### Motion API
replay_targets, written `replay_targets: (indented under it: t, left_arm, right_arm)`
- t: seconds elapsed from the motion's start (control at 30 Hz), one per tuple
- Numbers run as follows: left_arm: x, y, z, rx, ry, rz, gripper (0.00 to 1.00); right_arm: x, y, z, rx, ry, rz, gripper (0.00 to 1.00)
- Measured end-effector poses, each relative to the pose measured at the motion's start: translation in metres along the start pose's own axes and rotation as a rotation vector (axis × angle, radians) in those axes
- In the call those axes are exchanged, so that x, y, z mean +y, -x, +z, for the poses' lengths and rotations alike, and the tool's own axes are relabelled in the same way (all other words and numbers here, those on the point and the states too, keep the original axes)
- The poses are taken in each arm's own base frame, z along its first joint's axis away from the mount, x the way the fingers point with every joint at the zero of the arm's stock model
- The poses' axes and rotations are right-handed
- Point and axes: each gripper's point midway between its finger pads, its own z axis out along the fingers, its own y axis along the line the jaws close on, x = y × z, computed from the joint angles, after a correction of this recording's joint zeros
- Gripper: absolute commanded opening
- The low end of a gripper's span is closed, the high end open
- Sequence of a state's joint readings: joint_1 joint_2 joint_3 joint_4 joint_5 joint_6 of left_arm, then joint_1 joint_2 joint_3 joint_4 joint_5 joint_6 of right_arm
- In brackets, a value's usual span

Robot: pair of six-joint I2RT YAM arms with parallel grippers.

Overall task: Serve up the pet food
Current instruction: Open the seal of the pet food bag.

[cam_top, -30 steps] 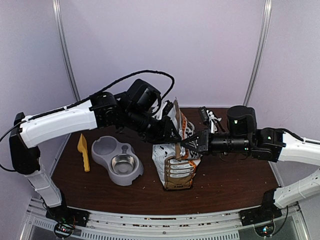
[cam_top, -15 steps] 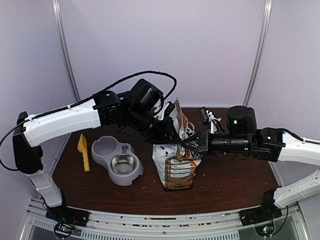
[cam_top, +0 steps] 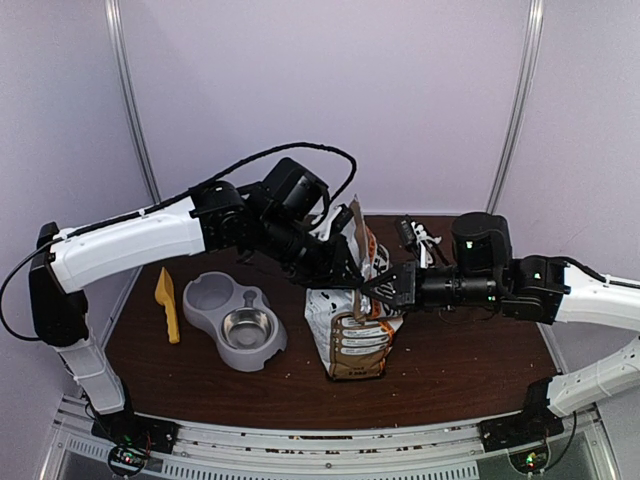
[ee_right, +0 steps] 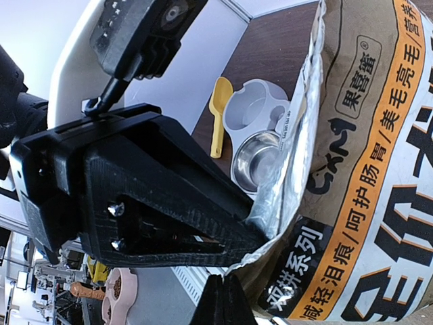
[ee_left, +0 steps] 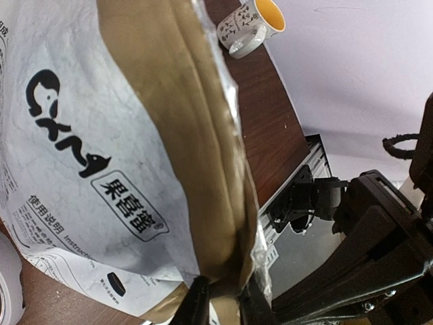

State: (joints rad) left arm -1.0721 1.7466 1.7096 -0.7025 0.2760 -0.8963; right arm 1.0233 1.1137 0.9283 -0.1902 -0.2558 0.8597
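The silver-white bag stands upright near the middle of the counter, its open top caught between both arms. The left end effector reaches the bag's upper edge from the left. In its wrist view the two fingers sit narrowly apart with the brown inner fold of the bag's mouth pinched between them. The right end effector meets the bag from the right, with its fingers pressed together on the crinkled foil edge of the mouth. The pet food itself does not show, because the bag's inside is hidden in every view.

Left of the bag and close to it sits a grey double feeder with one steel bowl. Farther left of the bag a yellow scoop lies flat. Behind the bag, toward the right, is a white mug — yellow inside.
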Motion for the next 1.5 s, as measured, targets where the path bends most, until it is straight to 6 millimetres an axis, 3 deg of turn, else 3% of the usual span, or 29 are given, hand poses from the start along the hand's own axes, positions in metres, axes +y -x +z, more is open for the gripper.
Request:
replay_targets:
  t: [0.47, 0.6, 1.5]
  left_arm:
    - [-0.006, 0.0, 0.004, 0.014, -0.033, 0.016, 0.12]
    - [-0.007, -0.001, 0.005, 0.018, -0.04, 0.012, 0.0]
    - [-0.001, 0.0, 0.007, -0.044, -0.013, 0.065, 0.0]
  right_arm:
    - [-0.003, -0.002, 0.001, 0.006, -0.011, 0.0, 0.0]
    - [-0.004, -0.002, 0.001, 0.009, -0.016, 0.001, 0.0]
    - [-0.038, -0.006, 0.009, -0.011, -0.18, -0.038, 0.0]
